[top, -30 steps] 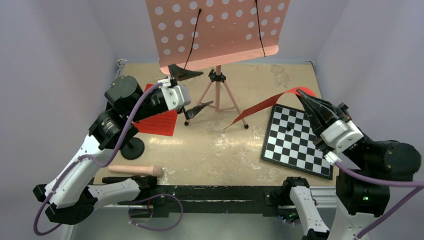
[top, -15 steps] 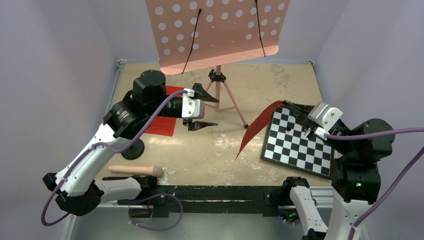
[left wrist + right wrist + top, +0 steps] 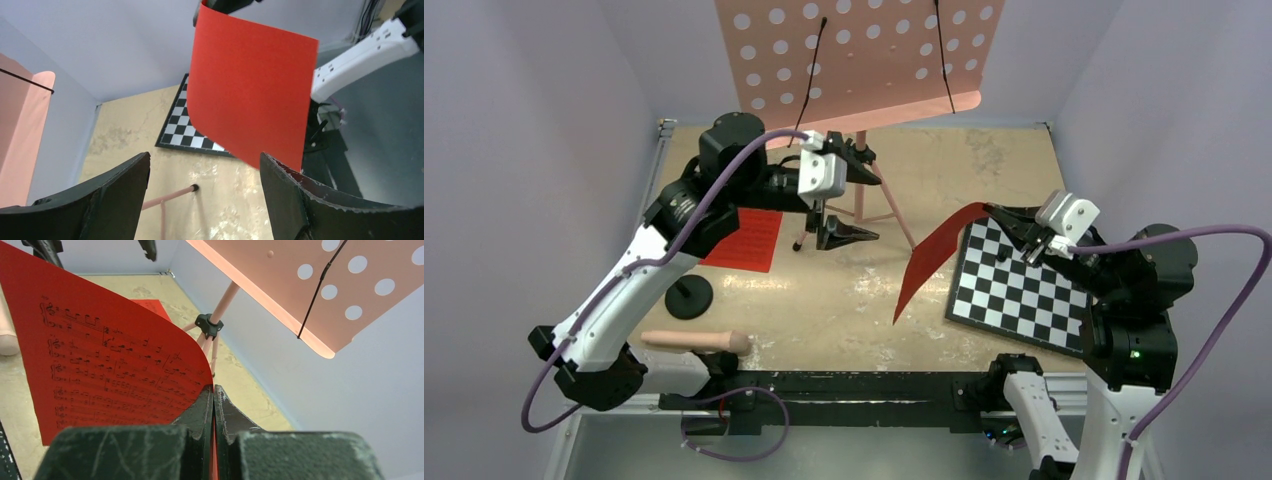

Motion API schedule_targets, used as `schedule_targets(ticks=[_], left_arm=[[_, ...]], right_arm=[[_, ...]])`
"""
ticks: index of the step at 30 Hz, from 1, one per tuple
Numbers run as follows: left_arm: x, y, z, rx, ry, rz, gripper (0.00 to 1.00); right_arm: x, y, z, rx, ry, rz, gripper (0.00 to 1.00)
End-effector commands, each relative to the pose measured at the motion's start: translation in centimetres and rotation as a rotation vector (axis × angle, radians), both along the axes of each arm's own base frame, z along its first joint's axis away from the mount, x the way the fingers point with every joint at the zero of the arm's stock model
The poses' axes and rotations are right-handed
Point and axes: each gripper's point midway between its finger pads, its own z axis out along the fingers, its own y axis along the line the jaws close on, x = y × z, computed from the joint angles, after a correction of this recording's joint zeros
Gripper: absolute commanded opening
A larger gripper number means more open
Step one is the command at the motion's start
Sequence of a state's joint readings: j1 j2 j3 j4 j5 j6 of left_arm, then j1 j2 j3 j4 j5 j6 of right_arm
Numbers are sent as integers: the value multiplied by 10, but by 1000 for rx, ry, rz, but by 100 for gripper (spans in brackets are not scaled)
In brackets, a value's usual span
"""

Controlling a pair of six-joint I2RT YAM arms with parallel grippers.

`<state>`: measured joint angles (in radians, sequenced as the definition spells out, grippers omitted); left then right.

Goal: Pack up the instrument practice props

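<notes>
Barely begun, on this evidence: a red sheet-music page (image 3: 932,258) hangs in the air toward 3 o'clock of the table (image 3: 824,300). Your right gripper (image 3: 1016,222) pinches it at its upper end, jaws clamped flat on the paper. The right wrist view shows the printed staves curling away from the fingers. The page's lower end dangles just beside the checkerboard (image 3: 1014,290), which lies at 4 o'clock and is no part of the job.

A second red page (image 3: 749,245) lies flat on the table at 9 o'clock, partly under your left arm. The pink music stand (image 3: 864,105) is upright at 12 o'clock, desk raised and tripod legs spread. Your left gripper (image 3: 852,200) hovers at those legs with its jaws wide apart and nothing between them. Its wrist view looks straight through the gap to the lifted page beyond.

At 7 o'clock, near the front edge, the pink rod (image 3: 696,341) lies on its side, with the black round base (image 3: 689,297) close by. The two are not joined. No microphone can be made out, and no case or box shows in any view.

By that reading you have one page in hand. The second page, the stand and the rod with its base all remain to be gathered.
</notes>
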<state>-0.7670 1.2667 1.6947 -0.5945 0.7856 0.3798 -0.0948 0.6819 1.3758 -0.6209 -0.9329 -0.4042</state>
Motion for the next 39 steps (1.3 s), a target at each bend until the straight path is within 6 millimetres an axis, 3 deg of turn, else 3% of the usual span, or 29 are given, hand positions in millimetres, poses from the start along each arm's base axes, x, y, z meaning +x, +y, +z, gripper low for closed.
schedule_targets(ticks=[1, 14, 20, 26, 35, 39], left_arm=[[0, -17, 24, -77, 154, -27, 84], [-3, -31, 14, -60, 202, -41, 82], [5, -36, 16, -78, 216, 1, 81], [13, -49, 22, -103, 255, 17, 74], [22, -54, 20, -101, 256, 45, 27], [25, -55, 19, -99, 242, 54, 9]], right_arm=[[7, -2, 2, 1, 18, -12, 0], [37, -13, 0, 49, 81, -102, 0], [38, -10, -3, 38, 84, -90, 0], [44, -13, -5, 31, 87, -124, 0], [44, -13, -11, 22, 96, -125, 0], [38, -4, -13, 10, 98, -75, 0]])
